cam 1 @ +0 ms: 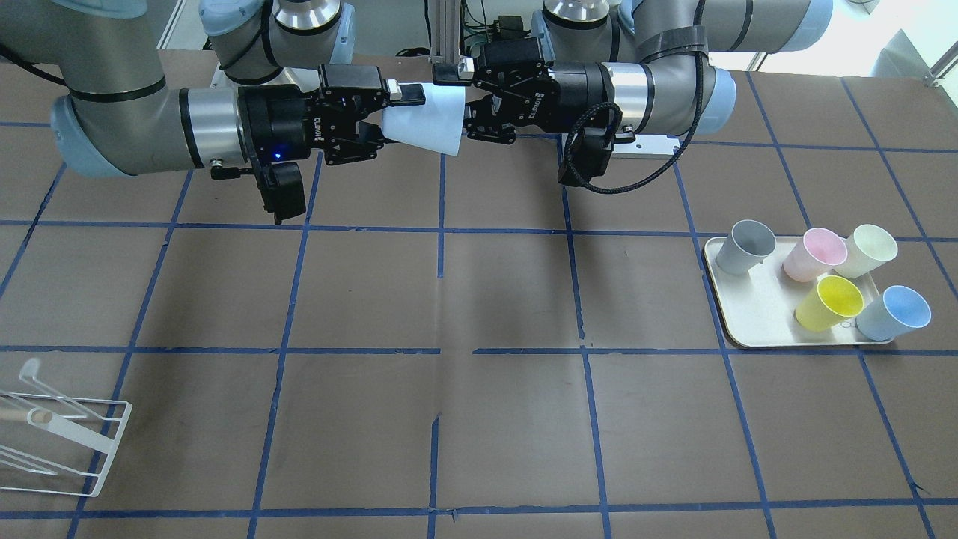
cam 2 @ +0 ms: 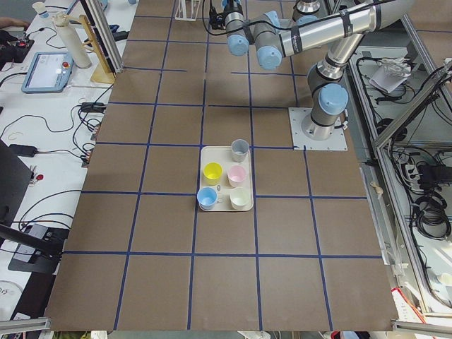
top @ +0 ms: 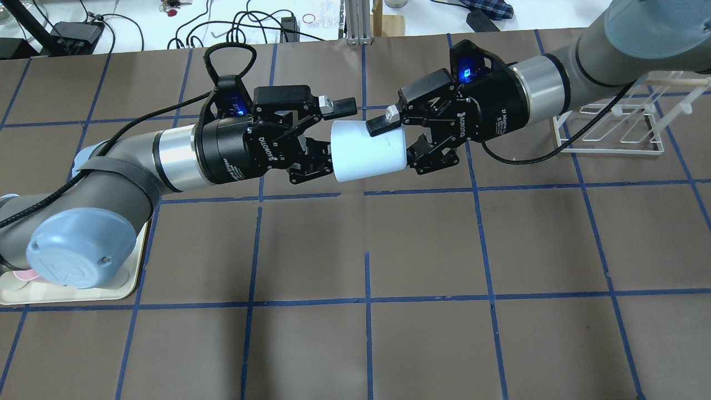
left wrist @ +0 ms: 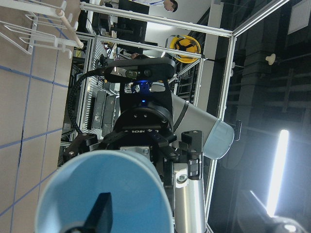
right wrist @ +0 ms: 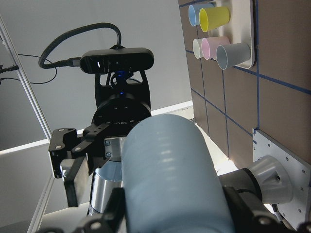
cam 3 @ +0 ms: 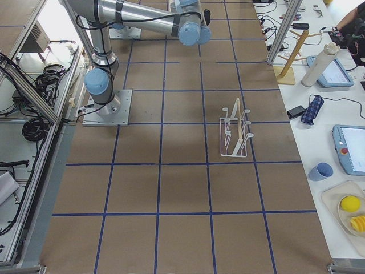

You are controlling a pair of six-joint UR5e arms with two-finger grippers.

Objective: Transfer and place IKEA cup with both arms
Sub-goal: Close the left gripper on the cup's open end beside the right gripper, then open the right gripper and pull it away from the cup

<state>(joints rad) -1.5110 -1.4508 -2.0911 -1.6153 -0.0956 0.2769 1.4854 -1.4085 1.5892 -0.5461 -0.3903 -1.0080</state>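
Observation:
The pale blue IKEA cup (top: 366,151) hangs on its side in mid-air between both arms, wide rim toward the left arm; it also shows in the front view (cam 1: 423,123). My right gripper (top: 395,141) is shut on the cup's narrow base end, one finger on top and one below. My left gripper (top: 336,136) is open at the rim. Its upper finger (top: 344,105) stands clear of the cup wall. In the left wrist view one dark finger (left wrist: 100,213) shows against the cup's open mouth (left wrist: 97,184). In the right wrist view the cup (right wrist: 165,165) fills the middle.
A white tray (cam 1: 748,314) on the robot's left holds a grey cup (cam 1: 745,247), pink cup (cam 1: 812,254), cream cup (cam 1: 868,251), yellow cup (cam 1: 827,303) and a second pale blue cup (cam 1: 894,313). A white wire rack (top: 611,128) stands on the robot's right.

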